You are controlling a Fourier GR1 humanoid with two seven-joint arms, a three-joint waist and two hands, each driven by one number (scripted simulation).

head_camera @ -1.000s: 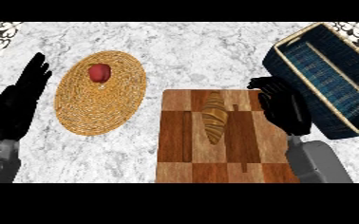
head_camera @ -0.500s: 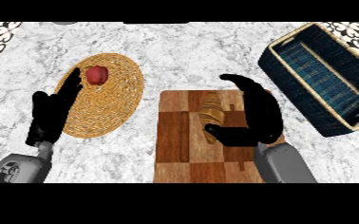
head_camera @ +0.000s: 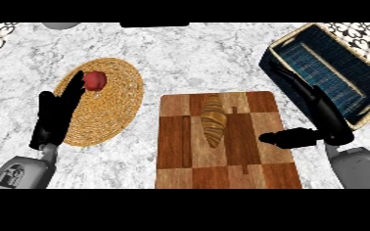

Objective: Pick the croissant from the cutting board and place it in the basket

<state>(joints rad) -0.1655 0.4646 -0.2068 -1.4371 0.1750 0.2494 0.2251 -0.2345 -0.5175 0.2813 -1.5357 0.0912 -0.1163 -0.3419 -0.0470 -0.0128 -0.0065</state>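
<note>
Bright, even light with hardly any shadow.
The white marble tabletop (head_camera: pixel 195 54) shows no glare; the tabletop's far corners look stretched.

Croissant (head_camera: pixel 213 120) on cutting board (head_camera: pixel 177 142)

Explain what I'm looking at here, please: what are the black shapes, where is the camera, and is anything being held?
The camera looks steeply down from the robot's head at a marble counter. The black shapes are its hands on grey forearms. The right robot hand is open beside the wooden cutting board, holding nothing. The left robot hand lies open over a woven mat that carries a red fruit. The croissant lies on the board, unheld. The blue-lined basket, upper right, is where it should go.
</note>
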